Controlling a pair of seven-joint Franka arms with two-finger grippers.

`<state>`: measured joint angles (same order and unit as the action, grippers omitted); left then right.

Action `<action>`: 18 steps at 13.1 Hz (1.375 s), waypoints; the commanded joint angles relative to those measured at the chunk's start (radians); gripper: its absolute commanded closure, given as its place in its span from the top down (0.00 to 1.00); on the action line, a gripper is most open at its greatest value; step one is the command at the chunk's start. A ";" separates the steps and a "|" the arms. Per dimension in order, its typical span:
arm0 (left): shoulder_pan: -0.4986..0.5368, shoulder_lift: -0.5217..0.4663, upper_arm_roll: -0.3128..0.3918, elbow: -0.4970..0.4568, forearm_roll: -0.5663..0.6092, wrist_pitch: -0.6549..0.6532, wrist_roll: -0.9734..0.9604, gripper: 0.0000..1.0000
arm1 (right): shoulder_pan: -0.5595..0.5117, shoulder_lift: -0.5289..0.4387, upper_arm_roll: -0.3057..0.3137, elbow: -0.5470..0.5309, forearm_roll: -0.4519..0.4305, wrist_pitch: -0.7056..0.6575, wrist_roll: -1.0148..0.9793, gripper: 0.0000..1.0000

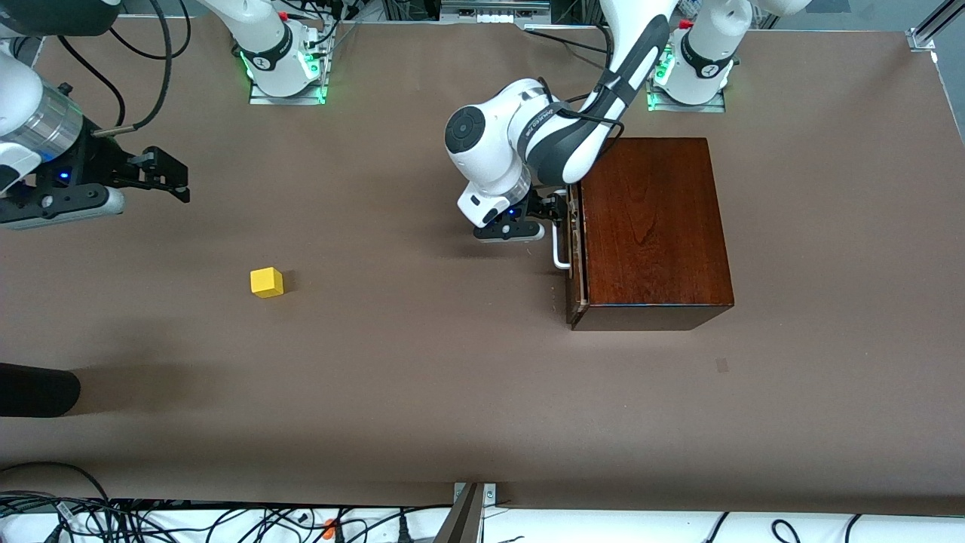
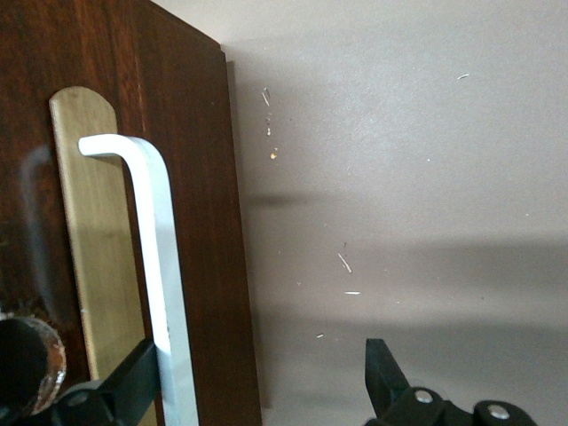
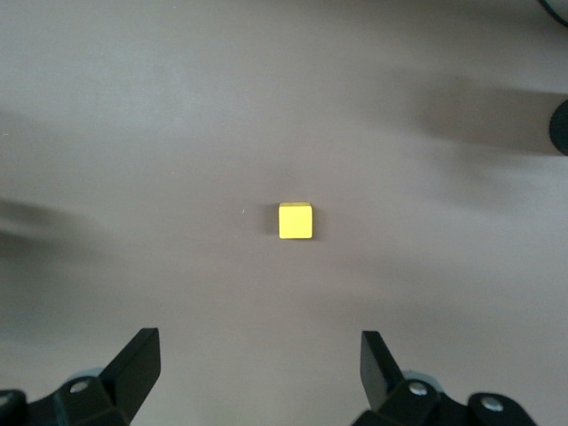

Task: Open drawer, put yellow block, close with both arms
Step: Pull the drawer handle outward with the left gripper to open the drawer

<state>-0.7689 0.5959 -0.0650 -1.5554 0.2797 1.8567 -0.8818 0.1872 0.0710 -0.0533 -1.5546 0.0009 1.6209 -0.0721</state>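
The dark-brown wooden box (image 1: 652, 226) stands near the left arm's base, and its drawer (image 1: 574, 249) sits pushed in, facing the right arm's end of the table. My left gripper (image 1: 554, 210) is open at the drawer's front (image 2: 200, 222). The white bar handle (image 2: 160, 257) lies between its fingers, close against one fingertip (image 2: 133, 377), and the other fingertip (image 2: 386, 377) is off over bare table. The yellow block (image 1: 267, 282) rests on the table toward the right arm's end. My right gripper (image 1: 177, 177) hangs open in the air above the table, with the block (image 3: 295, 221) ahead of its fingers (image 3: 138, 364), not between them.
The brown table (image 1: 415, 362) stretches wide between block and box. A black rounded object (image 1: 38, 390) juts in at the right arm's end, nearer the camera than the block. Cables (image 1: 151, 520) run along the table's near edge.
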 commanded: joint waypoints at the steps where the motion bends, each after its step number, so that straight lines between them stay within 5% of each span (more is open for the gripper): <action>1: -0.038 0.041 -0.007 0.040 -0.082 0.096 -0.026 1.00 | 0.020 0.007 -0.002 0.025 -0.008 -0.018 0.000 1.00; 18: -0.066 0.054 -0.007 0.100 -0.180 0.128 -0.028 1.00 | 0.026 0.009 -0.007 0.027 -0.015 -0.016 0.000 1.00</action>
<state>-0.8090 0.6097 -0.0539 -1.5169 0.1592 1.9596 -0.8911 0.2108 0.0710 -0.0581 -1.5545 -0.0002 1.6219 -0.0721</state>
